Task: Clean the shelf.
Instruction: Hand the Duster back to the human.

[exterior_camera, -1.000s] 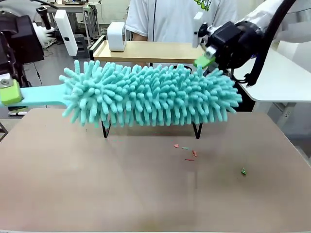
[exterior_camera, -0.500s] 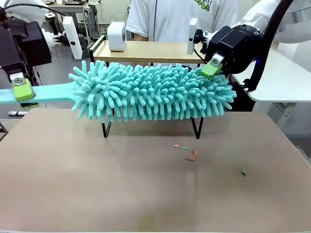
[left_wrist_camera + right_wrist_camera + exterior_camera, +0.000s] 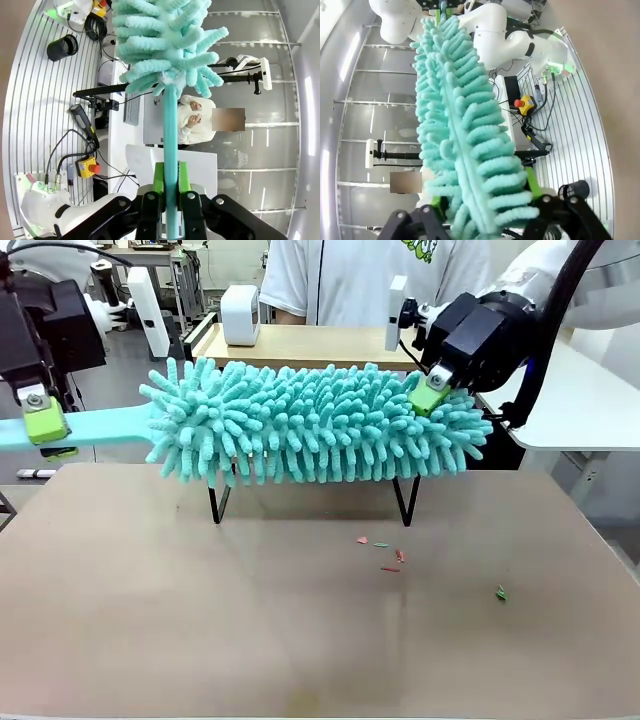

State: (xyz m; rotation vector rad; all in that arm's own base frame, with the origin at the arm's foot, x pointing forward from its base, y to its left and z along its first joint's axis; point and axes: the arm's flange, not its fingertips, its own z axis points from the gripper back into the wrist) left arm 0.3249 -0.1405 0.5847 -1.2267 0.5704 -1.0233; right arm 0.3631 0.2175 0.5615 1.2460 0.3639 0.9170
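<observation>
Duster (image 3: 310,420) handle clamped in left pincer (image 3: 170,192); right pincer (image 3: 485,207) straddles its fringe, grip unclear.

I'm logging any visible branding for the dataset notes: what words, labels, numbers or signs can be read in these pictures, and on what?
None can be read.
Green print on the person's white shirt: cut off by the picture's top edge, unreadable.
Teal duster, shelf, white box on it: no print visible.

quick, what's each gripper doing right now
left gripper: shut on the duster's handle.
right gripper: around the duster head's far tip; cannot tell if it grips.
</observation>
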